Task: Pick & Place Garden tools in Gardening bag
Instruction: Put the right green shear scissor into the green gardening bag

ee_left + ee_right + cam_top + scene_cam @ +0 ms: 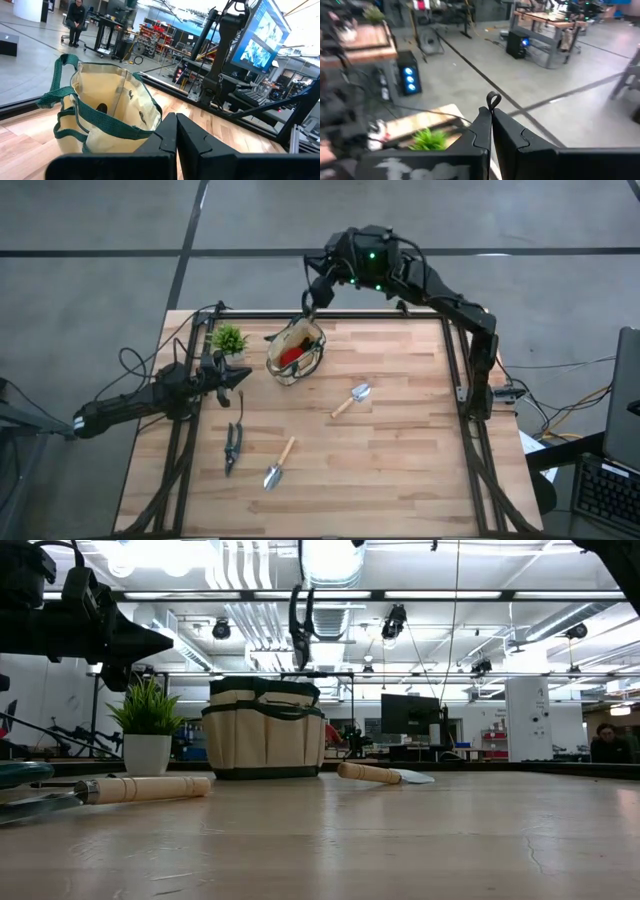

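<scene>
The beige gardening bag stands upright on its base at the far middle of the table, with a red item inside. My right gripper is above the bag's far side, shut on a dark pair of shears. My left gripper is shut and empty at the table's left, pointing toward the bag. One trowel lies right of the bag. A second trowel and the dark pruning shears lie flat toward the near left. My right gripper pinches the shears between its two shut fingers, which point down from above. A small dark loop of the shears sticks out past the fingertips. The shears hang upright below the gripper, lifted clear, above the bag's open top. The fingers hide the exact place of contact.
A small green potted plant stands just left of the bag, on the far side of my left gripper. Black frame rails run along the table's left, right and far edges. There is bare wood at the near right.
</scene>
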Robot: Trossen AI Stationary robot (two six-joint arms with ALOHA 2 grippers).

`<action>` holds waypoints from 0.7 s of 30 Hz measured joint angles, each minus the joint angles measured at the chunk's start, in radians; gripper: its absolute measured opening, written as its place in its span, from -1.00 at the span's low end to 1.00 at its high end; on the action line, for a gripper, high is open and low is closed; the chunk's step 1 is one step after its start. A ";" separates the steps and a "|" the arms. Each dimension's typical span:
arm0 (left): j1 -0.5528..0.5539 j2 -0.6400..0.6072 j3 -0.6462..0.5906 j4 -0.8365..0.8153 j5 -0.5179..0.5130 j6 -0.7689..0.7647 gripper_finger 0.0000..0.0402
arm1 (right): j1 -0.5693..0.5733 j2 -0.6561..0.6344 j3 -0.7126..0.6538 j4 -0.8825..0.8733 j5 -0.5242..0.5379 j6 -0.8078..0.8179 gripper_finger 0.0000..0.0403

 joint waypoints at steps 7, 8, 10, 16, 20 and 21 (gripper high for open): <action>0.000 0.000 0.000 0.000 0.000 0.000 -0.97 | -0.056 -0.008 -0.001 -0.047 -0.007 -0.101 -0.96; 0.000 0.000 0.000 0.000 0.000 0.000 -0.97 | -0.064 -0.008 -0.003 -0.050 -0.008 -0.108 -0.96; 0.000 0.000 0.000 0.000 0.000 0.000 -0.97 | -0.081 -0.008 -0.004 -0.066 -0.012 -0.119 -0.96; 0.000 0.000 0.000 0.000 0.000 0.000 -0.97 | -0.122 -0.008 -0.004 -0.114 -0.034 -0.139 -0.96; 0.000 0.000 0.000 0.000 0.000 0.000 -0.97 | -0.132 -0.008 -0.007 -0.135 -0.069 -0.135 -0.96; 0.000 0.000 0.000 0.000 0.000 0.000 -0.97 | -0.133 -0.008 -0.009 -0.136 -0.071 -0.135 -0.96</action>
